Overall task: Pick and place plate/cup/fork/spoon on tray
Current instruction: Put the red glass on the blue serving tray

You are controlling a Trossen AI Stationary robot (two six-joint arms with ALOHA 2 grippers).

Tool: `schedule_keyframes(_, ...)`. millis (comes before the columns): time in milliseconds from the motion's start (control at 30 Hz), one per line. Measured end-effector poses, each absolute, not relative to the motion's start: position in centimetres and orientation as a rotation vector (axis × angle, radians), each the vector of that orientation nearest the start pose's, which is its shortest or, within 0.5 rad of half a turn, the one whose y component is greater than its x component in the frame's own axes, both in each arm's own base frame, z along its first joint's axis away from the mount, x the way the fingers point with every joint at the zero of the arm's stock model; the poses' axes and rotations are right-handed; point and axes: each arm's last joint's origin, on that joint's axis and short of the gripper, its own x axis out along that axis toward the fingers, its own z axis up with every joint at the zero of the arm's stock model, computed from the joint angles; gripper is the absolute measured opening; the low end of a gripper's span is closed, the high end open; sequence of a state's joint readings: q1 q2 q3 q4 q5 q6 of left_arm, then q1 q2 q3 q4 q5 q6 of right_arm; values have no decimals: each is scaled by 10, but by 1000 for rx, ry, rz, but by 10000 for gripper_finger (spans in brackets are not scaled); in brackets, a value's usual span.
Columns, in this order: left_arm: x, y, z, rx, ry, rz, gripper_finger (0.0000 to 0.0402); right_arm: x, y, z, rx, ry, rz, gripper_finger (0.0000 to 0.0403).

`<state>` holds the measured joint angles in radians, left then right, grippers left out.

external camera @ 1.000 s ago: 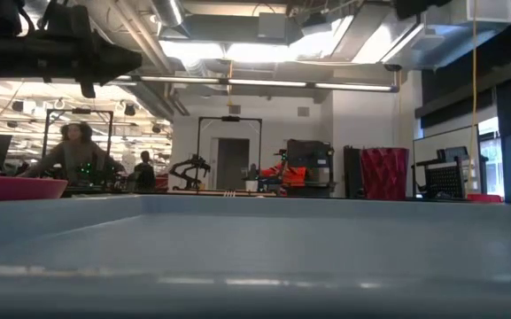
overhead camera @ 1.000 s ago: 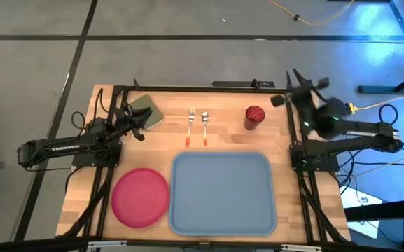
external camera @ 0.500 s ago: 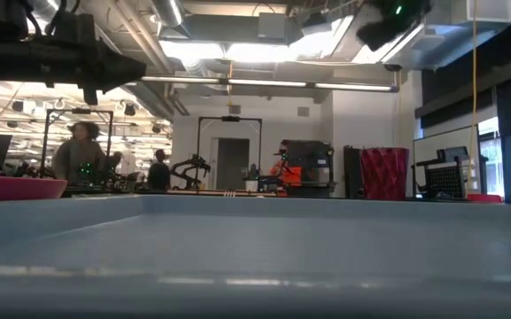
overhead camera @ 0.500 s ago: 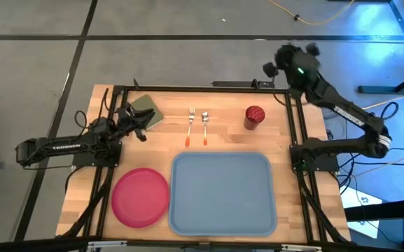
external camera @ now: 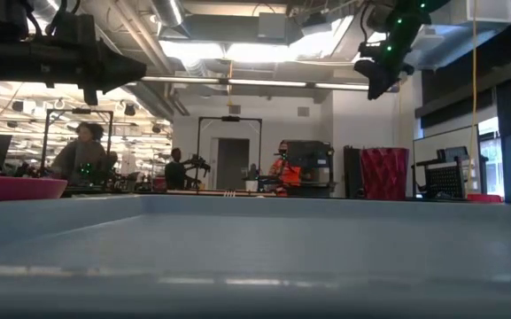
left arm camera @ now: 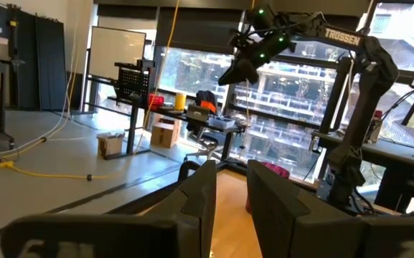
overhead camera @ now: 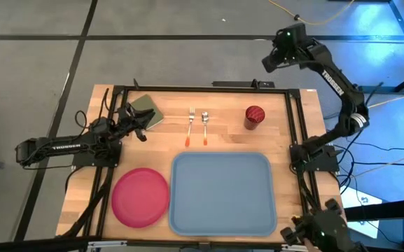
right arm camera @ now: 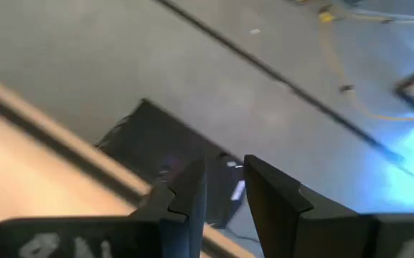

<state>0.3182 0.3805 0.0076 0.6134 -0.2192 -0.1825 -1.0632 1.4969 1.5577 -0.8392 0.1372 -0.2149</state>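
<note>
Overhead, right gripper (overhead camera: 268,61), empty, fingers slightly parted, hangs beyond the table's far edge; cup (overhead camera: 255,115) stands well apart below, beyond the tray (overhead camera: 221,194). Left gripper (overhead camera: 145,115) likewise empty, narrowly parted.

Plate (overhead camera: 141,197) beside tray (overhead camera: 221,194); fork (overhead camera: 190,127), spoon (overhead camera: 205,126), cup (overhead camera: 254,116) beyond.

On the surface (overhead camera: 223,140) are counted one plate (overhead camera: 141,197), one cup (overhead camera: 255,115), one fork (overhead camera: 190,127), one spoon (overhead camera: 205,127), one tray (overhead camera: 221,193) and one olive-green pad (overhead camera: 146,110). Two arms are seen.
</note>
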Motion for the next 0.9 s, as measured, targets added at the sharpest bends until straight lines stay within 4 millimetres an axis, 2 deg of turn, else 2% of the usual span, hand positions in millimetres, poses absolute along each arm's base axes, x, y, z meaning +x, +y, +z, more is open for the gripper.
schedule_keyframes(300,110,43,190,-165,-281,512,73,151,-279,358,145,978,-933,101)
schedule_keyframes(533,111,43,187,-166,-251,516,73,153,-282,354,138,994,-920,101)
schedule_keyframes(767,111,43,186,-167,-242,517,73,155,-285,346,166,1032,-906,101)
schedule_keyframes(900,111,43,186,-166,-242,517,73,157,-288,332,235,1109,-880,102)
